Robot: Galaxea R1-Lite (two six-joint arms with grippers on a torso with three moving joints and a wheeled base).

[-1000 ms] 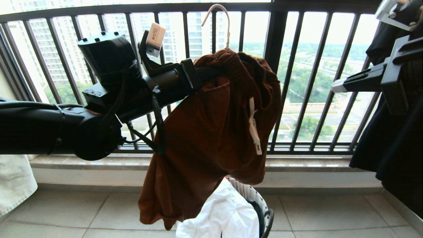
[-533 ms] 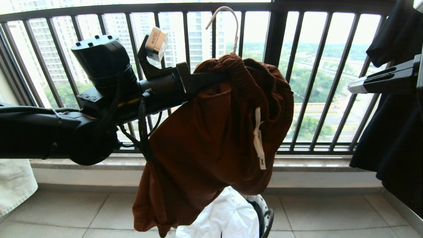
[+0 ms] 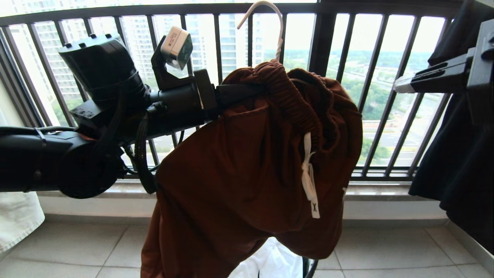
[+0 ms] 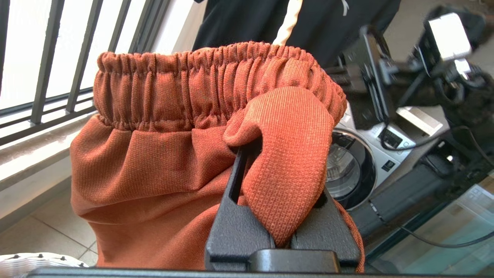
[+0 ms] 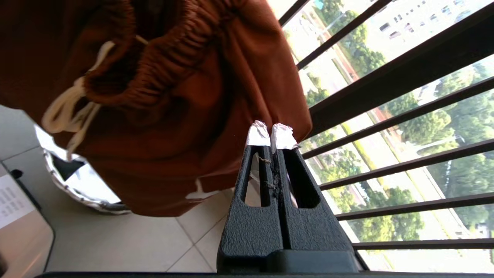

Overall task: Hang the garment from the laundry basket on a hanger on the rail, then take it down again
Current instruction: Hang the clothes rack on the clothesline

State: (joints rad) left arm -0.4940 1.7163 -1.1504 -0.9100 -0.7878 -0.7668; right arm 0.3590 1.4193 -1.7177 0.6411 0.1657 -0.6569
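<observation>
Clearly, the shorts (image 3: 247,170) are held up in the air in front of the balcony railing (image 3: 347,77), with a fold of the rust-brown fabric just below the gathered waistband clamped between the narrow jaws of the left pincer (image 4: 283,235). In the head view the left arm is seen reaching in from the left, and the cloth is draped over its tip and hangs down towards the tiled floor (image 3: 386,251). The cream-white hook of the hanger (image 3: 270,23) is seen rising out of the bunched waistband at the top; the rest of the hanger is hidden inside the fabric. A white drawstring (image 3: 308,177) hangs down the front of the shorts, and a small white print is visible near the hem in the right wrist view. The laundry basket (image 5: 77,185) is seen on the floor below the shorts, with white cloth inside it; only a sliver of its dark rim is shown in the head view. The right pincer (image 5: 272,137) is pressed fully together with nothing between its white-tipped fingers (image 5: 257,135), and it is held just beside the far edge of the shorts, apart from them, at the right of the head view. A black T-shirt (image 3: 463,173) is hung at the far right.
</observation>
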